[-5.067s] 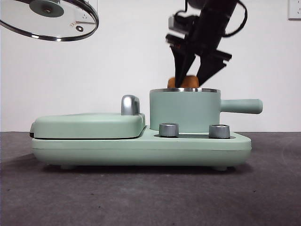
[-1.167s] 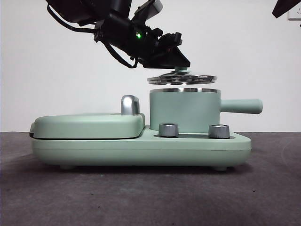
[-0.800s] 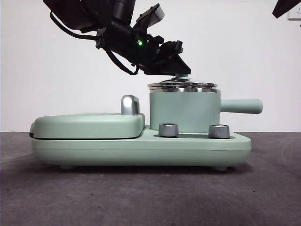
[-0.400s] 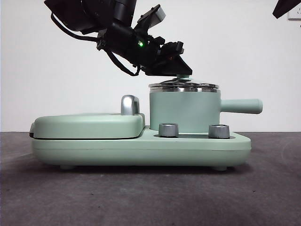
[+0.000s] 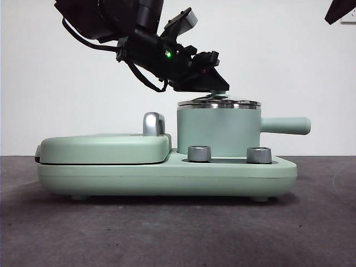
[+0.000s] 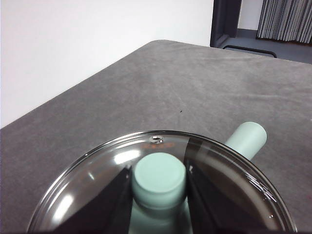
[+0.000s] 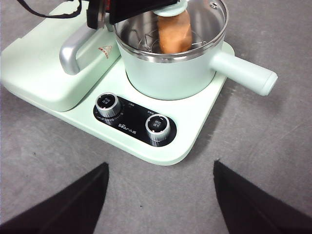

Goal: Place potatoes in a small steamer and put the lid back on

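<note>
The small steamer (image 5: 217,132) stands on the right of the mint-green appliance base (image 5: 167,177), its side handle (image 5: 286,125) pointing right. The glass lid (image 5: 218,103) lies on its steel rim. My left gripper (image 5: 218,92) reaches in from the upper left and is shut on the lid's mint-green knob (image 6: 160,178), one jaw on each side; the glass (image 6: 83,180) spreads around it. In the right wrist view the potato (image 7: 174,30) lies inside the steamer (image 7: 170,73) under the lid (image 7: 207,19). My right gripper (image 7: 161,204) is open and empty, high and back from the appliance.
The flat hinged griddle plate (image 5: 103,147) with its chrome handle (image 5: 153,123) takes up the left of the base. Two steel dials (image 5: 199,153) (image 5: 259,154) sit in front of the steamer. The right arm's black tip (image 5: 339,8) shows at the top right corner.
The lid, held by my left gripper, has come down from high at the upper left and settled level on the steamer's rim. The right arm has moved away from the steamer to the top right.
</note>
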Robot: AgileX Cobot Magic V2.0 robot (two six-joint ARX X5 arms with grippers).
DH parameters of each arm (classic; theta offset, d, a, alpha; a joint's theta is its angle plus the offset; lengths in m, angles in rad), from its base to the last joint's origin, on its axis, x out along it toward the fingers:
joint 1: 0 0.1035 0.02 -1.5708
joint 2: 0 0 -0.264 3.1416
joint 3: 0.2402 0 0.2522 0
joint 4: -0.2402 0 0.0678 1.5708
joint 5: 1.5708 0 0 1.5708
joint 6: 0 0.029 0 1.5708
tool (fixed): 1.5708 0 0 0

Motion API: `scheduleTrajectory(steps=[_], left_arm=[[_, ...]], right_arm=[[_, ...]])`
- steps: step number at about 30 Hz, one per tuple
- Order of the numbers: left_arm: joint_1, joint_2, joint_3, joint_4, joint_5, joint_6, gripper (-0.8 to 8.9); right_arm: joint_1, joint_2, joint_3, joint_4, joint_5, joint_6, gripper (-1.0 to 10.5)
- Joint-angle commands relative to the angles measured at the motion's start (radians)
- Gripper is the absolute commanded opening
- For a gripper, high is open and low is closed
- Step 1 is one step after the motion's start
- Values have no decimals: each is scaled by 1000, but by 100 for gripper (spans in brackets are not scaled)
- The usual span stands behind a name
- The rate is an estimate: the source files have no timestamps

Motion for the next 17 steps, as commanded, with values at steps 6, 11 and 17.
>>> scheduleTrajectory(steps=[6, 11, 17], left_arm=[[-9, 23, 39, 19, 7, 10, 18], [-6, 21, 39, 19, 7, -13, 181], [1, 6, 39, 19, 11, -84, 223]], right_arm=[[5, 4, 5, 6, 3, 11, 330], [5, 4, 5, 6, 2, 11, 330], [5, 4, 5, 0, 2, 11, 330]])
